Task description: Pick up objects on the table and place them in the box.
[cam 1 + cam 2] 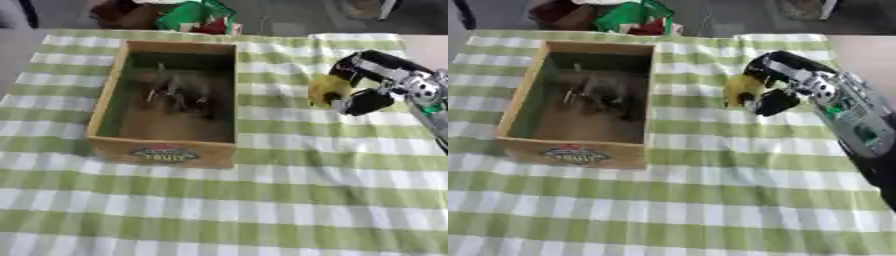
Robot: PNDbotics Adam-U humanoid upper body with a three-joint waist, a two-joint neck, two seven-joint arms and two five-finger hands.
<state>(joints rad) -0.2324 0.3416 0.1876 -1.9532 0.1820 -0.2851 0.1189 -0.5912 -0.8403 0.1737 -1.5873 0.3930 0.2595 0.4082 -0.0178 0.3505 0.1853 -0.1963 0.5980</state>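
A wooden box (pixel 108 90) stands on the left half of the green-and-white checked cloth, open at the top, with a dull grey-brown object (pixel 179 90) lying inside it. My right hand (pixel 785 85) comes in from the right and is curled round a yellow object (pixel 740 90), a little above the cloth and to the right of the box. Part of the yellow object is hidden behind the fingers and thumb. My left hand shows in neither view.
Beyond the table's far edge lies a heap of green, red and white things (pixel 199 17) next to something brown. The checked cloth (pixel 262 200) covers the table from the box to the near edge.
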